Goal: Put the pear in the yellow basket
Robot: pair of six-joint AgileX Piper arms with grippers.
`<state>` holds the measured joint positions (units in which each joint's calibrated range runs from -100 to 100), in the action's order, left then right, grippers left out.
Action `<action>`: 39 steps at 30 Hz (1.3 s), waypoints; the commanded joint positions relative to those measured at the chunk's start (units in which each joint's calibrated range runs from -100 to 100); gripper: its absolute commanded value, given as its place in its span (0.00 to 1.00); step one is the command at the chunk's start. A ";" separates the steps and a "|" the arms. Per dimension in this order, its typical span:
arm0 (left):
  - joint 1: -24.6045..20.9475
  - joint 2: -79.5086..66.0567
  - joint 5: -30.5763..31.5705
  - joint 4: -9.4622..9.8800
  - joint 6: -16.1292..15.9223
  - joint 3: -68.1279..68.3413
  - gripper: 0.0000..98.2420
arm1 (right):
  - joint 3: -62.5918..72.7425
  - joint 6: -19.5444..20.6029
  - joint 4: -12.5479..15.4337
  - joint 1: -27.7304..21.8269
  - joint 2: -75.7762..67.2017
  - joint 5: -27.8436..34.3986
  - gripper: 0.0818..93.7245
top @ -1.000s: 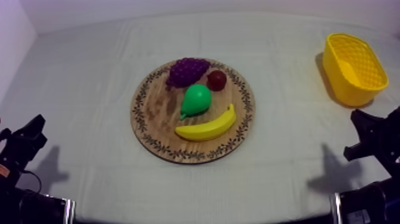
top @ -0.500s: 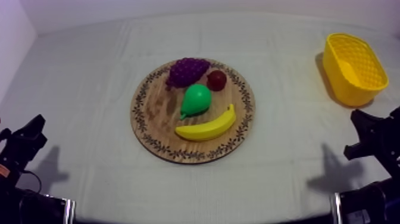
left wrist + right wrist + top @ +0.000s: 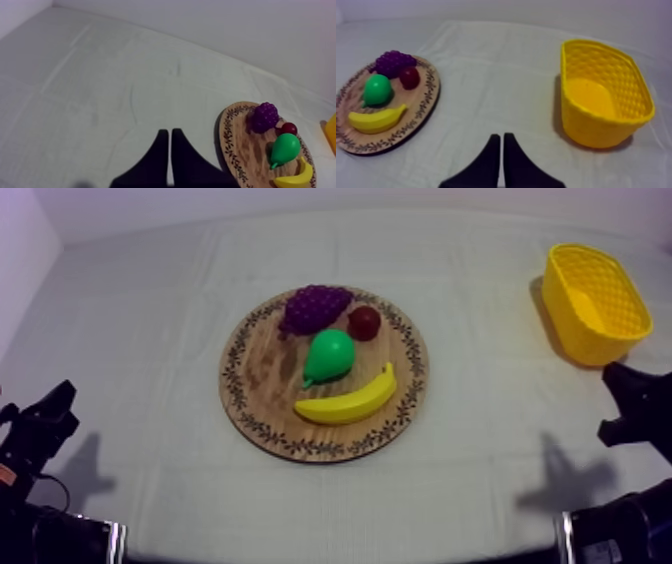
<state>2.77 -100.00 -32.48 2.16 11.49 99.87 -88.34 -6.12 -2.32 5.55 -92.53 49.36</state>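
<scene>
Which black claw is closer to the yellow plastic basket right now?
Right. The right gripper sits close in front of the yellow latticed basket, not touching; the left gripper rests at the opposite side, beyond the round wooden board.

I find soft, even, faintly violet light from above, the yellow basket (image 3: 595, 303) throwing a diffuse shadow toward the wooden board (image 3: 260, 378).

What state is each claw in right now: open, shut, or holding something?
Left claw: shut, holding nothing.
Right claw: shut, holding nothing.
</scene>
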 commanded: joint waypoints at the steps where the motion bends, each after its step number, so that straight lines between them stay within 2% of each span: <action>1: 0.01 0.00 -0.01 0.02 0.01 0.02 0.00 | 10.32 1.02 -0.52 1.92 5.51 4.39 0.01; 4: 0.01 0.00 -0.01 0.02 0.00 0.02 0.00 | 17.61 3.38 -1.71 4.09 12.27 5.80 0.01; 12: 0.01 0.00 -0.01 0.02 0.01 0.02 0.00 | 32.86 11.13 -7.02 10.17 28.12 5.82 0.01; 23: 0.01 0.00 -0.01 0.02 0.00 0.02 0.00 | 48.18 23.95 -9.50 17.46 48.39 4.92 0.00; 28: 0.01 0.00 -0.01 0.02 0.00 0.02 0.00 | 53.85 28.06 -8.61 18.57 59.10 6.49 0.00; 33: 0.01 0.00 -0.01 0.02 -0.01 0.02 0.00 | 58.18 29.34 -6.82 17.52 70.52 6.64 0.01; 39: 0.01 0.00 -0.01 0.02 0.03 0.02 0.00 | 60.72 31.64 -5.80 18.90 80.18 6.09 0.02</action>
<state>2.77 -100.00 -32.48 2.16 11.49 99.87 -27.89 25.02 -8.27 24.27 -17.10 55.38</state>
